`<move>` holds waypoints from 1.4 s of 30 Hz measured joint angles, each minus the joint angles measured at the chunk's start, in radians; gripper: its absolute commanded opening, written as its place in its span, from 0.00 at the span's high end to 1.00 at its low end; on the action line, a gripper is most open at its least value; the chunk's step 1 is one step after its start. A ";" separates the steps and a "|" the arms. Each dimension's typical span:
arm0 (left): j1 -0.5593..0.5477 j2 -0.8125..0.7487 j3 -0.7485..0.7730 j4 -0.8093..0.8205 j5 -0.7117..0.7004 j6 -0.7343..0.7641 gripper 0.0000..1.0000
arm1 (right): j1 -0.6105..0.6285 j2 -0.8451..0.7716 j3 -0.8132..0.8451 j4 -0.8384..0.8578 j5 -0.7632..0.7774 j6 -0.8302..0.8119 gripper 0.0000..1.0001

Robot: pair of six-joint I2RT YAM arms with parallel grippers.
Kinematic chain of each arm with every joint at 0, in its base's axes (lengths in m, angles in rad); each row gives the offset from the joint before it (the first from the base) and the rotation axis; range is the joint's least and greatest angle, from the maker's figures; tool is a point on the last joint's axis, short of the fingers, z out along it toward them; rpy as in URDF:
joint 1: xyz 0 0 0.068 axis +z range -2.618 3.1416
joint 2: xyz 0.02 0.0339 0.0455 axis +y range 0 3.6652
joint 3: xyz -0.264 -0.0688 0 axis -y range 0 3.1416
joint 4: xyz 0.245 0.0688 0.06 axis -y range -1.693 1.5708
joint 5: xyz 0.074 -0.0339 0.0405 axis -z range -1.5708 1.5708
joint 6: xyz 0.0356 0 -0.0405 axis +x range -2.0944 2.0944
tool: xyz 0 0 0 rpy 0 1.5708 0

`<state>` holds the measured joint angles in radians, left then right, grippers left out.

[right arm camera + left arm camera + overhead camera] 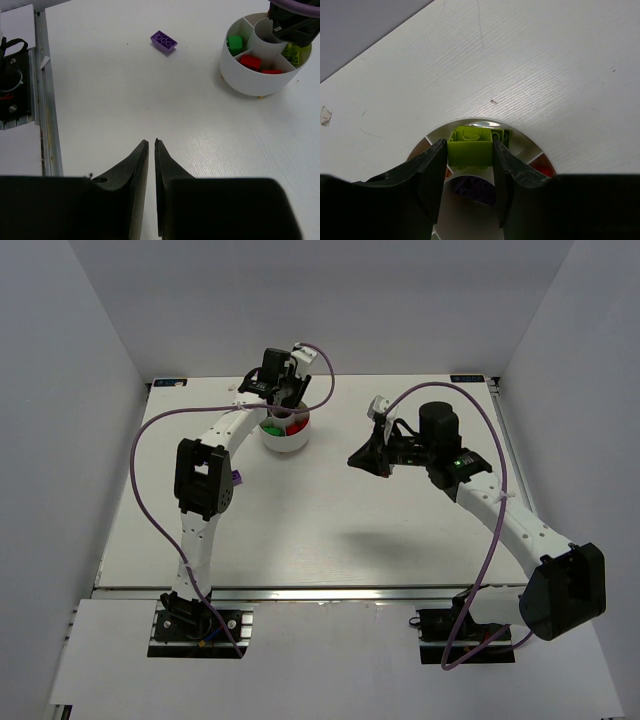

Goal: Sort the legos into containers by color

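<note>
The left gripper (469,150) clamps a lime-yellow brick (469,146) over the white dish (252,80), at its 3 o'clock wedge from the right wrist, likely to drop it by colour. The right gripper (151,145) hangs closed and empty, a purple brick (164,41) at its 12 o'clock.

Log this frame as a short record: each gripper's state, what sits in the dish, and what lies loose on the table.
left gripper: shut on a lime brick, held over the white dish
right gripper: shut, empty, above the table
dish contents seen: green brick and red bricks, in separate wedges
loose: purple brick, flat on the table, apart from the dish
not yet done: lime brick unreleased, purple brick unsorted
</note>
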<state>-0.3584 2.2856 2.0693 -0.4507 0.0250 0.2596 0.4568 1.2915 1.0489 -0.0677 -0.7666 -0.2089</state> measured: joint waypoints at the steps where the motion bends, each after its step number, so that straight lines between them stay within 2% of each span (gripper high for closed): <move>1: 0.000 0.000 0.000 0.000 0.000 -0.003 0.46 | -0.002 0.000 0.000 0.000 0.000 0.000 0.84; 6: 0.000 0.000 0.000 0.000 0.000 -0.021 0.37 | -0.014 0.000 0.000 0.001 -0.004 0.002 0.84; 10: 0.000 -0.003 0.000 0.002 0.000 -0.037 0.39 | -0.023 0.000 0.000 0.002 -0.007 0.010 0.84; 12: 0.000 -0.011 -0.003 0.004 -0.006 -0.056 0.62 | -0.026 0.000 0.000 0.003 -0.007 0.012 0.84; 13: 0.000 -0.024 -0.017 0.015 -0.014 -0.068 0.77 | -0.027 0.000 0.000 0.004 -0.007 0.014 0.83; 14: 0.000 -0.044 -0.037 0.024 -0.023 -0.083 1.00 | -0.030 0.000 0.000 0.004 -0.008 0.015 0.83; 19: 0.000 -0.303 -0.349 0.144 -0.066 -0.152 1.00 | -0.037 0.000 0.000 0.006 -0.008 0.018 0.82; 20: 0.002 -0.375 -0.417 0.164 -0.069 -0.166 0.89 | -0.038 0.000 0.000 0.006 -0.008 0.018 0.81; 21: 0.004 -0.444 -0.470 0.175 -0.069 -0.175 0.60 | -0.039 0.000 0.000 0.006 -0.008 0.018 0.79; 23: 0.011 -0.571 -0.551 0.191 -0.067 -0.193 0.47 | -0.041 0.000 0.000 0.007 -0.016 0.017 0.73; 24: 0.013 -0.624 -0.577 0.184 -0.064 -0.198 0.33 | -0.043 0.000 0.000 0.007 -0.023 0.013 0.67; 25: 0.014 -0.665 -0.594 0.174 -0.062 -0.195 0.29 | -0.043 0.000 0.000 0.007 -0.030 0.010 0.66; 29: 0.017 -0.772 -0.677 0.106 -0.071 -0.180 0.23 | -0.045 0.003 0.000 -0.006 -0.106 -0.046 0.55; 31: 0.017 -0.784 -0.737 0.061 -0.095 -0.156 0.23 | -0.045 0.011 0.000 -0.020 -0.140 -0.075 0.55; 37: 0.014 -0.701 -0.842 -0.075 -0.154 0.005 0.20 | -0.045 0.017 -0.001 -0.045 -0.203 -0.133 0.51; 42: 0.010 -0.598 -0.845 -0.132 -0.180 0.138 0.19 | -0.045 0.016 -0.005 -0.044 -0.225 -0.143 0.47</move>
<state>-0.3481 1.6875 1.2240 -0.5827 -0.1555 0.3981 0.4122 1.3079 1.0443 -0.1120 -0.9913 -0.3519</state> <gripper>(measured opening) 0.809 0.521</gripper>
